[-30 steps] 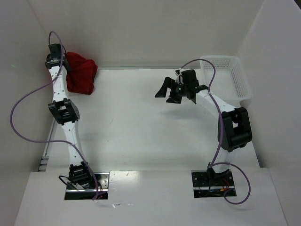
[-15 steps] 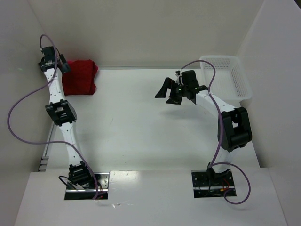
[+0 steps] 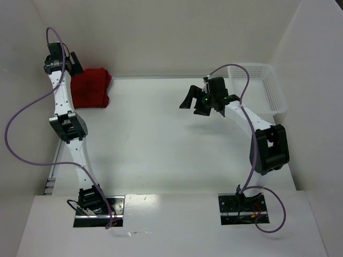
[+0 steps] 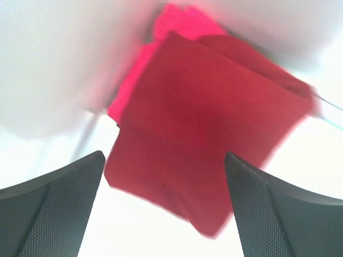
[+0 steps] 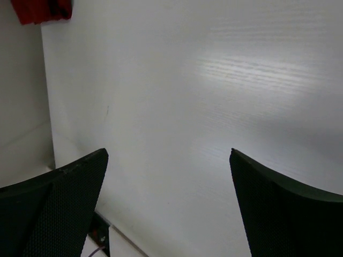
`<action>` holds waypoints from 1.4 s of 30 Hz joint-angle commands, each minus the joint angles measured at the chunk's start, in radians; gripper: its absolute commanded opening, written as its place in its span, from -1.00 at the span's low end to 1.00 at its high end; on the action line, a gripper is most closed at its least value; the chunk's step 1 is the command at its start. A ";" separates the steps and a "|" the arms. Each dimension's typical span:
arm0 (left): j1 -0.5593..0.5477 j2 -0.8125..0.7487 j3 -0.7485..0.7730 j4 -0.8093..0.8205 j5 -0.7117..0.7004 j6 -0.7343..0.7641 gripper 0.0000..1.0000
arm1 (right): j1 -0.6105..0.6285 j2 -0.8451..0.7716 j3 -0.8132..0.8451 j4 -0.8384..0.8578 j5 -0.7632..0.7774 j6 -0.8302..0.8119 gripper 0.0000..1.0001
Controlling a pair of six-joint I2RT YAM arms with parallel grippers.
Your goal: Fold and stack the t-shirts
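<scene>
Crimson folded cloth t-shirt (image 4: 209, 139) lay on the bright magenta-pink t-shirt (image 4: 182, 19).
Both sat at the white tabletop's (image 3: 161, 139) far-left corner; left claw (image 4: 163, 155) hung spread above them, right claw (image 5: 169, 152) spread and empty, well apart. Folding and stacking looked done.

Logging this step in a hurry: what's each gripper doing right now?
Left gripper: open, holding nothing, facing the folded crimson cloth t-shirt.
Right gripper: open, empty.

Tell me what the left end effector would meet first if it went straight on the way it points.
Probably the folded dark crimson cloth t-shirt, centred ahead of the open left end effector, though depth is unclear.
</scene>
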 commanded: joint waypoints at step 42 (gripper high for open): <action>-0.132 -1.675 -1.850 0.408 0.107 -0.086 1.00 | -0.188 -0.484 -0.188 0.011 0.327 -0.201 1.00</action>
